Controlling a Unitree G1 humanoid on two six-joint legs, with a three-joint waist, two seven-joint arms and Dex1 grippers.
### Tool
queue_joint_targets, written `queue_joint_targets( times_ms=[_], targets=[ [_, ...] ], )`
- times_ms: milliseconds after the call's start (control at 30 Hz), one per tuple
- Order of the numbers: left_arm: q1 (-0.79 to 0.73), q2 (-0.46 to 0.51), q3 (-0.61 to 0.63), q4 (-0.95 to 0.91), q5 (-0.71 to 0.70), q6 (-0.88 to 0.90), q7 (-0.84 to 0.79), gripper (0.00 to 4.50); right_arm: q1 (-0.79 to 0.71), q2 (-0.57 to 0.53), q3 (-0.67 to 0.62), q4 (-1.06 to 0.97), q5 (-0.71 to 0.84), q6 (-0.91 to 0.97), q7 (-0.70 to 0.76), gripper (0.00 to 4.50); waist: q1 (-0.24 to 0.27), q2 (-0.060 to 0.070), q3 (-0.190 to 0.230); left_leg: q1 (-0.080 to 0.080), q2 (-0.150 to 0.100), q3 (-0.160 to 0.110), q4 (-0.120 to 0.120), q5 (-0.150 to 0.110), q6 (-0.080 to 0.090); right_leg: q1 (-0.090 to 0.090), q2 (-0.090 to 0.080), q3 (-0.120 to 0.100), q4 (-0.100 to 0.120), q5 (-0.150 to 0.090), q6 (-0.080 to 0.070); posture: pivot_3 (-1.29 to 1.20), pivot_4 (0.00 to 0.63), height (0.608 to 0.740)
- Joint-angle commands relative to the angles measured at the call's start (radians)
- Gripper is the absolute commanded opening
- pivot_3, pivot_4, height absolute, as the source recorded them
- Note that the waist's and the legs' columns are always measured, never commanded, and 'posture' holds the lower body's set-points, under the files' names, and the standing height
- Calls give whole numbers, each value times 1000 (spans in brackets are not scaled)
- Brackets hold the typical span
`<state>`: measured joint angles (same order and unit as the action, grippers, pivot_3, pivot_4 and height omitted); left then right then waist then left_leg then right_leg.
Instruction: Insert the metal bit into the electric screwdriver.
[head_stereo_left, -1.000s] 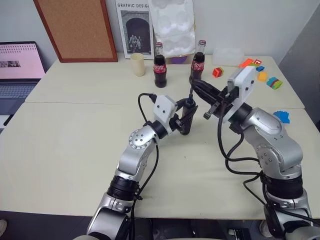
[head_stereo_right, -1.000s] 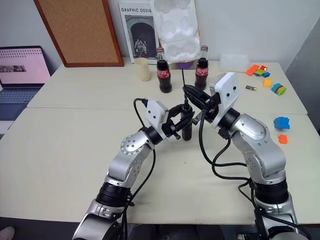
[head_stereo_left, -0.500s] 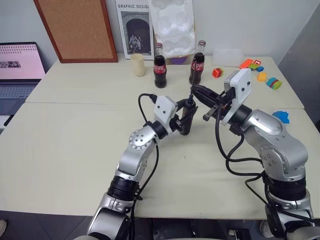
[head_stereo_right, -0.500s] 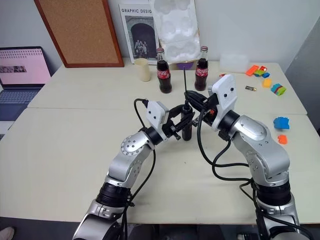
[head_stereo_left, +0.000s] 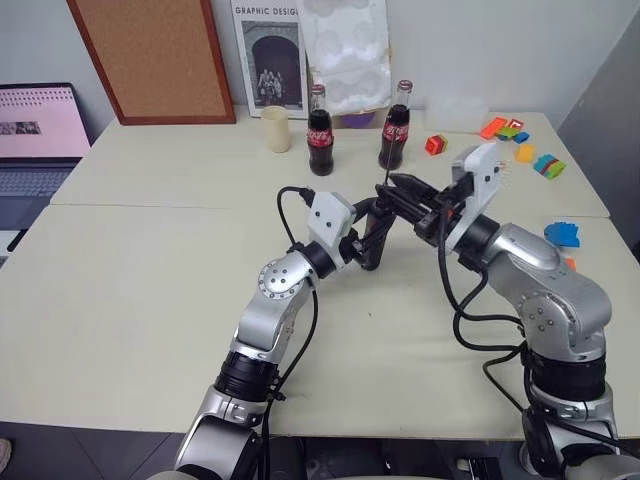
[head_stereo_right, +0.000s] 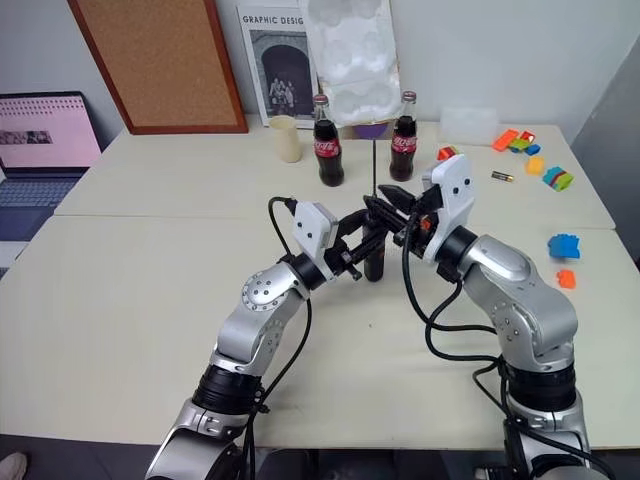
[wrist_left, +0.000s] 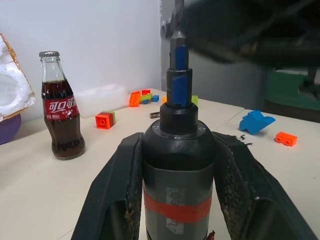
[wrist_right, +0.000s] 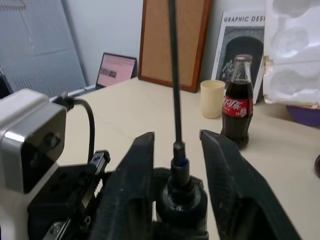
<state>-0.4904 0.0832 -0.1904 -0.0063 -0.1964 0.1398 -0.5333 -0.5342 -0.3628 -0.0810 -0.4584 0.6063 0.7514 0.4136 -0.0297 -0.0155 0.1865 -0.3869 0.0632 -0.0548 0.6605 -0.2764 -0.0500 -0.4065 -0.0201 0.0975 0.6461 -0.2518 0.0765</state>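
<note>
Left gripper (wrist_left: 175, 200): clamped on the electric screwdriver (wrist_left: 177, 165), held upright above the table (head_stereo_left: 150, 290).
Right gripper (wrist_right: 176, 145): fingers parted, straddling the metal bit (wrist_right: 174, 75) without touching.
Bit: stands in the bluish tip, apparently seated.
Technique: withdraw straight back, avoid nudging rod.

Metal bit (wrist_right: 174, 90) stands upright in electric screwdriver (wrist_left: 178, 165).

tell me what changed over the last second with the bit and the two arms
The right end effector has let go of the metal bit: its fingers now stand apart on either side of the rod, which stands upright in the tip of the electric screwdriver. Its wrist also rolled. The left end effector stayed shut on the screwdriver, in place; the table is unchanged.
</note>
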Motion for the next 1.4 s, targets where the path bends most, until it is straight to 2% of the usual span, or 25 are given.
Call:
queue_joint_targets(
  times_ms=[33, 167, 300, 467, 567, 667, 800, 900, 1000, 1100, 1400],
  targets=[
    [-8, -12, -10, -37, -2, -17, -5, 1636, -31, -21, -115, -51, 91, -12, 1, 2668, 0, 0, 0, 0, 0, 0, 0, 0, 0, 0, 0, 0, 0, 0, 0, 0, 150, 740],
    [-14, -15, -8, -41, -2, -11, 0, 1636, -22, -49, -174, -82, 170, 13, -9, 3683, 0, 0, 0, 0, 0, 0, 0, 0, 0, 0, 0, 0, 0, 0, 0, 0, 150, 740],
    [-39, -6, 5, -64, -2, 9, 10, 1636, 13, -105, -202, -131, 225, 47, -3, 4494, 0, 0, 0, 0, 0, 0, 0, 0, 0, 0, 0, 0, 0, 0, 0, 0, 150, 740],
    [-122, 60, 36, -82, 30, 39, 18, 1636, 69, -196, -237, -184, 257, 71, 3, 4500, 1, 0, 0, -2, 0, 0, 0, 0, 0, -1, 0, 0, 0, 0, 0, 0, 150, 740],
    [-220, 177, 31, -35, 119, 42, -5, 1636, 126, -262, -294, -211, 285, 80, 13, 4500, 1, 0, 1, -3, 0, 0, 0, 0, 0, -2, 0, 0, 0, 0, 0, 0, 150, 740],
    [-301, 309, -21, 48, 229, -21, -71, 1636, 173, -323, -322, -229, 289, 82, 24, 4500, -2, 0, 1, -4, 0, 0, 0, 0, 0, -4, 0, 0, 0, 0, 0, 0, 150, 740],
    [-435, 464, -137, 250, 390, -222, -210, 1636, 283, -478, -351, -278, 254, 101, 114, 4500, 2, 0, 1, -5, 0, 0, -1, 0, 0, -5, 0, 0, 0, -1, 0, 0, 150, 740],
    [-508, 508, -212, 388, 456, -324, -299, 1636, 332, -563, -359, -305, 256, 119, 153, 4500, 7, 0, 1, -7, 0, 0, -1, 0, 0, -6, 0, -1, -2, -1, 0, 0, 150, 740],
    [-556, 517, -303, 511, 514, -435, -411, 1636, 376, -629, -345, -325, 242, 126, 184, 4500, 4, 0, 1, -11, 0, 0, 0, 0, 0, -9, 0, -1, -2, -1, 0, 0, 150, 740],
    [-588, 477, -363, 615, 548, -487, -497, 1636, 425, -685, -323, -344, 216, 137, 211, 4500, 7, 0, 1, -13, 0, 0, 0, 0, 0, -11, 0, -1, -1, -1, 0, 0, 150, 740],
    [-644, 321, -411, 829, 635, -516, -519, 1635, 455, -713, -257, -350, 147, 129, 205, 4500, 5, -1, 2, -14, 0, 0, 1, 0, 0, -12, 0, 0, 1, -1, 0, 0, 150, 740]
  ],
)
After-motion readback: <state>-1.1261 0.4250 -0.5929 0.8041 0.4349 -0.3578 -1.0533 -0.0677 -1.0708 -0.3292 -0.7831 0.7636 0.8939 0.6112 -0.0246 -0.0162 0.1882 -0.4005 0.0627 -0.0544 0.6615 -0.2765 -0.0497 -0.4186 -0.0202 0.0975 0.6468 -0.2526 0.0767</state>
